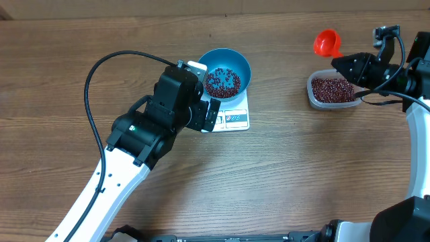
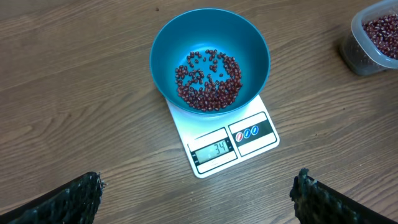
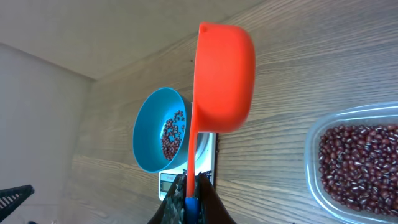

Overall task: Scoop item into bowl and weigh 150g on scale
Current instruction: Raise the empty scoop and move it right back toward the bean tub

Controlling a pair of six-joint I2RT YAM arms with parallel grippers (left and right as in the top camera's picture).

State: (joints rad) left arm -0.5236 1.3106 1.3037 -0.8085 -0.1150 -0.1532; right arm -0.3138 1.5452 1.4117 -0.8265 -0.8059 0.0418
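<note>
Risks first. The round deep bright blue plastic bowl (image 2: pixel 166 59) sits on the small flat white rectangular kitchen scale (image 2: pixel 214 169), with only a thin patch of small dark red-brown beans (image 2: pixel 208 81) in its bottom. The display seems to read 34, so by my judgement it is far under target and needs several more loads. The main stock of beans is in the clear rounded-rectangular plastic tub (image 1: pixel 311 95), well apart from the bowl, so each carry crosses bare table. A tilted or overfull scoop would scatter beans there.

The right gripper (image 3: pixel 189 198) is clamped tight on the thin handle of the orange-red plastic scoop (image 3: pixel 224 74), which is up in the air just beside the tub. A pinch that narrow could let the scoop roll under load. A heavy last pour would overshoot the weight, and a scoop knocking the bowl rim could shove the bowl off the scale.

The left gripper (image 2: pixel 198 186) has its jaws spread fully wide, holds nothing and hovers near the scale's display edge. Any touch there would falsify the reading.

Hidden or unclear:
- In the overhead view the left arm covers part of the scale, and the display is unreadable.
- The right wrist view shows the scoop's outside only. The scoop looks empty from overhead but is too small to be sure.
- The scoop handle and gripper block part of the scale in the right wrist view.
- The tub is cut off in both wrist views.
- Only the left fingertips show at the bottom corners of the left wrist view.
</note>
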